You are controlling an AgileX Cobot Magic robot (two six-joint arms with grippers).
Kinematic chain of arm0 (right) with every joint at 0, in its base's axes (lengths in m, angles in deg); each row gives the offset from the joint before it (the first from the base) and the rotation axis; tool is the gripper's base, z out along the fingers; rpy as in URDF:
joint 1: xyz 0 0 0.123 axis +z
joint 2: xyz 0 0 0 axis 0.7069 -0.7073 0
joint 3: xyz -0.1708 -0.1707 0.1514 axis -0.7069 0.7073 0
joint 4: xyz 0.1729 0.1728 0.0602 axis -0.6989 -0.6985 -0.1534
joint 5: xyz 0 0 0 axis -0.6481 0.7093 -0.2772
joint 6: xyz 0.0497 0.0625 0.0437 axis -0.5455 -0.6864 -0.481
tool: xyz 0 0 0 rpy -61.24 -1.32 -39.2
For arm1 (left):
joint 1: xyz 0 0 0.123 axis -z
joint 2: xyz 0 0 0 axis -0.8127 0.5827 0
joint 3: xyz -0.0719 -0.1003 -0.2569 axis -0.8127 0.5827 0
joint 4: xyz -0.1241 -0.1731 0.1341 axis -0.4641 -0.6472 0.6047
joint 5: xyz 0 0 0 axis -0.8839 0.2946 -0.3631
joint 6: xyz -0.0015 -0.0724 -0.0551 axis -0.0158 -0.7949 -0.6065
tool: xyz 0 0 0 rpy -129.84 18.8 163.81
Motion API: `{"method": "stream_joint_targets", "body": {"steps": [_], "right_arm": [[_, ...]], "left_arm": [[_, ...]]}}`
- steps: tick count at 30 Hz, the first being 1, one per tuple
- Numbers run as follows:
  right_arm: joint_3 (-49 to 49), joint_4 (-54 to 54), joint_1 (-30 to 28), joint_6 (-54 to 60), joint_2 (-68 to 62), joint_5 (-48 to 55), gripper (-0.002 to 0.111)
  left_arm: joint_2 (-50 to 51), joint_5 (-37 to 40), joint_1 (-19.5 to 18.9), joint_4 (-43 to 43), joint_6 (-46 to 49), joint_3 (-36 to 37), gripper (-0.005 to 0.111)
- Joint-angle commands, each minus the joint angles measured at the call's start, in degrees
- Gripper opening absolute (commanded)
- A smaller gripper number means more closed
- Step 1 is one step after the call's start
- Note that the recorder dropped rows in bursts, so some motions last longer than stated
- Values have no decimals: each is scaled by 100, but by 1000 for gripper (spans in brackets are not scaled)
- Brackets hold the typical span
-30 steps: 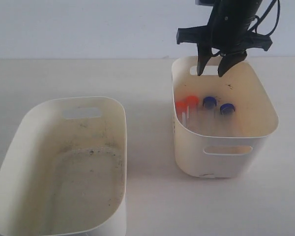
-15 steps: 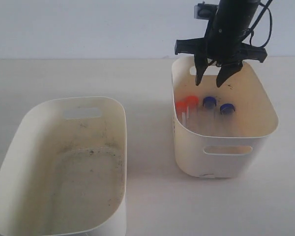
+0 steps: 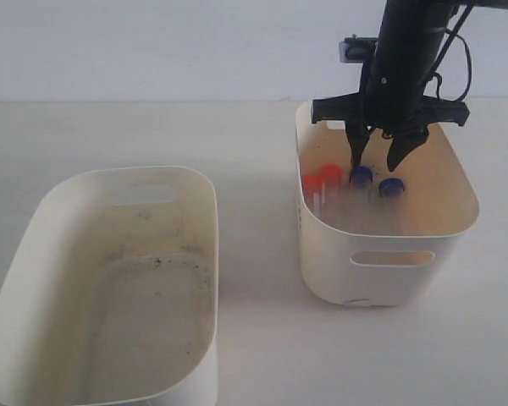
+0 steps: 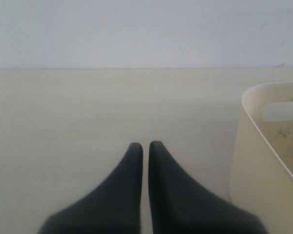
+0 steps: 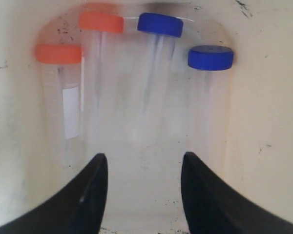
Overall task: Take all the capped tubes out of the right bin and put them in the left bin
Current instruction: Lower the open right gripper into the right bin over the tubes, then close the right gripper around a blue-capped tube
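Right gripper: and there it was, the right gripper (image 3: 376, 162) reached down into the mouth of the right bin (image 3: 381, 279), its two black fingers spread wide with nothing between them.
Aim: the fingertips hung just above the two blue-capped tubes (image 3: 361, 175), not touching them.
Wrist look: from the right gripper (image 5: 144, 158) the open gap faced the tubes (image 5: 151, 87) head on.
Tubes: all four lay side by side on the floor of the right bin, caps toward the far wall. There were two orange-capped tubes (image 5: 58, 53) on one side and two blue-capped ones (image 5: 210, 57) on the other.
Label: a white label (image 5: 71, 112) showed on the outer orange-capped tube.
Left gripper: the left gripper (image 4: 145, 145) sat low over the table (image 4: 78, 107), fingers pressed together with only a hairline slit, gripping nothing.
Left bin: the left bin (image 3: 205, 254) stood well apart on the table's left side, its floor speckled with dark dirt. Its wall (image 4: 244, 161) rose just beside the left gripper.
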Motion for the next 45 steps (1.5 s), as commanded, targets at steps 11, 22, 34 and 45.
{"method": "stream_joint_targets", "body": {"steps": [11, 22, 34, 45], "right_arm": [[2, -80, 35, -92, -299, -159, 46], [2, -35, 148, -101, -463, -260, 46], [2, 451, 148, -121, -500, -262, 46], [2, 435, 148, -289, -744, -453, 46]], "left_arm": [[23, -29, -20, -19, -24, -12, 4], [23, -29, -20, -19, -24, -12, 4], [23, -29, -20, -19, -24, -12, 4], [23, -29, -20, -19, -24, -12, 4]]}}
